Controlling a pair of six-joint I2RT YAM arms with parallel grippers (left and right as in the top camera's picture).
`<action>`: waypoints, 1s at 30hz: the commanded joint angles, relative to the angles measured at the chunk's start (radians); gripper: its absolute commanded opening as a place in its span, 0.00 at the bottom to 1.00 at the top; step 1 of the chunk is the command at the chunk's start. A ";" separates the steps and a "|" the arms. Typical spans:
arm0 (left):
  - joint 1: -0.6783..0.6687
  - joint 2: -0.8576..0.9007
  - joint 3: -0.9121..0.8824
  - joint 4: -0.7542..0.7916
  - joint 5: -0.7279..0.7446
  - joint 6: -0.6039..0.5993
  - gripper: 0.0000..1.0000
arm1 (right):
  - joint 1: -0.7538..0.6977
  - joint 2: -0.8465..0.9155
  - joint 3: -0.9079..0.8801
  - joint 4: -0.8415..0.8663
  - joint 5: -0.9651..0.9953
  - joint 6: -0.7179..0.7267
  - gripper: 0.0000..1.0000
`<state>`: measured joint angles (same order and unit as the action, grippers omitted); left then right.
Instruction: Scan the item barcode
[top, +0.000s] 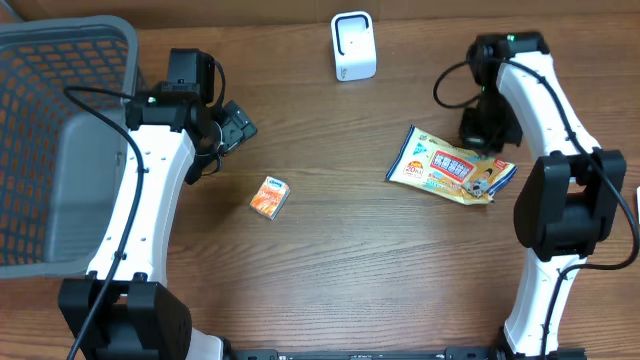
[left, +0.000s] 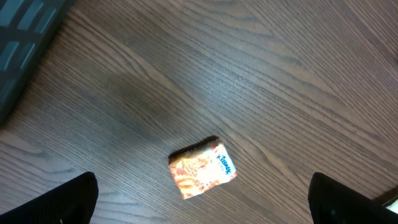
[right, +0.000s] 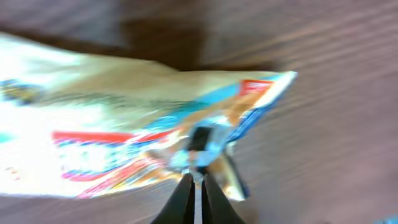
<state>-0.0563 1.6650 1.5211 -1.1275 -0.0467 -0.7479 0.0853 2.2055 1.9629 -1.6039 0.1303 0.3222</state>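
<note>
A flat white, blue and orange packet lies on the wooden table at the right. My right gripper is at its far right edge. In the right wrist view the packet is blurred, and the right gripper is shut, its thin tips pinching the packet's rim. A white barcode scanner stands at the back centre. A small orange packet lies left of centre. My left gripper hovers up and left of it, wide open and holding nothing. Its view shows the small packet between and ahead of the fingers.
A large grey mesh basket fills the left side of the table, and its corner shows in the left wrist view. Bare wood lies between the two packets and in front of the scanner.
</note>
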 joint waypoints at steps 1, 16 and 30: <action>0.003 -0.009 0.017 0.002 -0.016 0.019 1.00 | 0.040 -0.017 0.013 0.005 -0.263 -0.171 0.09; 0.003 -0.009 0.017 0.002 -0.016 0.019 1.00 | 0.217 -0.015 -0.313 0.475 -0.399 -0.084 0.04; 0.003 -0.009 0.017 0.002 -0.016 0.019 1.00 | 0.381 -0.016 0.093 0.069 -0.125 -0.113 0.13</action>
<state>-0.0563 1.6650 1.5211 -1.1278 -0.0463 -0.7479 0.5076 2.2028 1.9690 -1.4395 -0.0933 0.2085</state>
